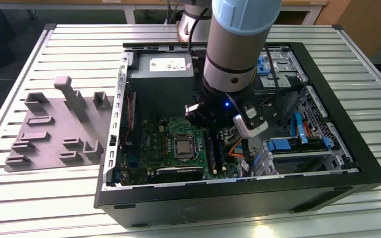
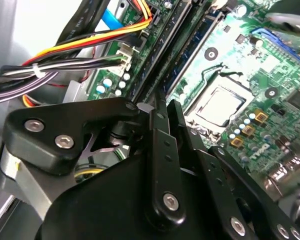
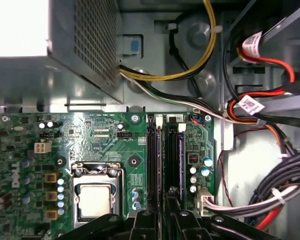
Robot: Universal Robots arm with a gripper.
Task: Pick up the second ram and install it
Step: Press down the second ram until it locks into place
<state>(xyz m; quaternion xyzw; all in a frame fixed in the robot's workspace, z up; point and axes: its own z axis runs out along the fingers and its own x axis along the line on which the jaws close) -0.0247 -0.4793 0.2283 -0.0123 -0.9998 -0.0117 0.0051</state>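
The tool point(image 2: 162, 107) sat low inside the open computer case point(image 1: 349, 173), directly over the memory sockets point(image 3: 162, 160); its jaws were slightly open. The second ram point(image 3: 174, 157) stood edge-up in a socket beside the processor point(image 3: 95, 200). Judged light, stiff, fragile: grip the long edges.

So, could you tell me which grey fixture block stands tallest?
The narrow post near the grey plate's far edge; the other blocks are squat.
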